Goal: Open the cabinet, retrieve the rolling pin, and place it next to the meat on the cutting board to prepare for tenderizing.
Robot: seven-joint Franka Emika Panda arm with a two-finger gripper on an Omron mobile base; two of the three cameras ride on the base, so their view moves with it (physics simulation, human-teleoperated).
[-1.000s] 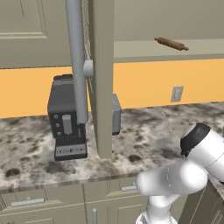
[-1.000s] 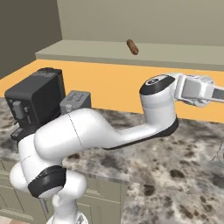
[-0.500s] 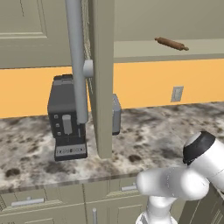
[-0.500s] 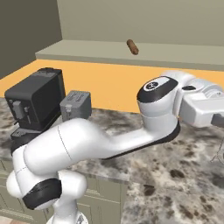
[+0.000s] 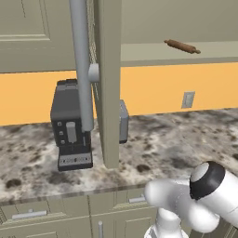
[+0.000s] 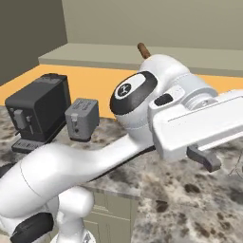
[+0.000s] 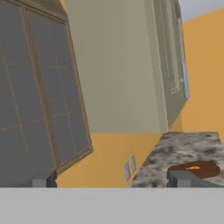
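The cabinet stands open: its door [image 5: 108, 69] shows edge-on, with the long grey handle [image 5: 82, 60] in front of it. Inside, on the cabinet floor, lies the brown rolling pin [image 5: 181, 46]; one end of the rolling pin [image 6: 142, 48] peeks over my arm. The cutting board [image 7: 195, 169] rests far off on the speckled counter with the small orange meat [image 7: 192, 167] on it. My gripper [image 7: 113, 180] is open and holds nothing. It hangs above the counter, at about the pin's height and well apart from it. One dark finger [image 6: 205, 159] sticks out under the white hand.
A black coffee machine [image 5: 69, 125] and a grey toaster [image 5: 122, 121] stand on the counter under the open door. A wall outlet [image 5: 188, 99] sits on the orange backsplash. A large window [image 7: 35, 87] and a taupe cabinet side [image 7: 118, 65] show in the hand view.
The arm has swung toward the right base camera and sunk lower in the left base view. The hand has turned. The rolling pin and the door have not moved.
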